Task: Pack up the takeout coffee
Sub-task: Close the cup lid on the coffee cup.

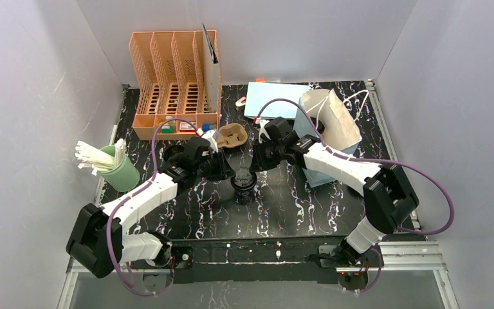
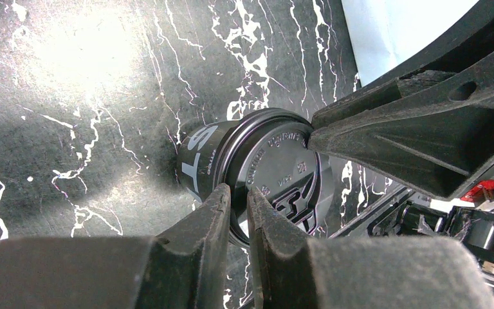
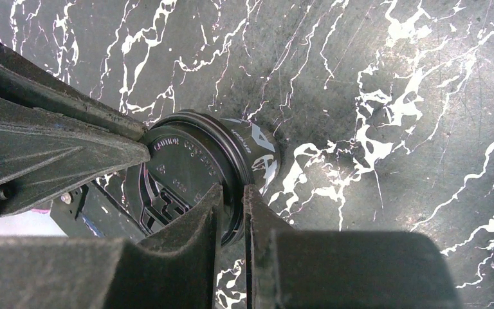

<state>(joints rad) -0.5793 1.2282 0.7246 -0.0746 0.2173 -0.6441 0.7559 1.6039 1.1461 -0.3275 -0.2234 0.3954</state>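
Observation:
One takeout coffee cup (image 1: 243, 185), dark with a round black lid, stands upright in the middle of the black marbled table. Both arms meet over it. In the left wrist view the lid (image 2: 276, 170) faces the camera, and my left gripper (image 2: 239, 192) is shut on its near rim, one finger inside and one outside. The right wrist view shows my right gripper (image 3: 233, 190) pinching the opposite rim of the same lid (image 3: 180, 177). From above, the left gripper (image 1: 231, 172) and right gripper (image 1: 255, 168) flank the cup top.
A brown pulp carrier (image 1: 230, 136) lies behind the cup. The light-blue paper bag (image 1: 328, 125) stands at the back right, next to a flat blue sheet (image 1: 273, 100). An orange organiser (image 1: 173, 90) is back left, and a green cup of white sticks (image 1: 119, 168) at the left.

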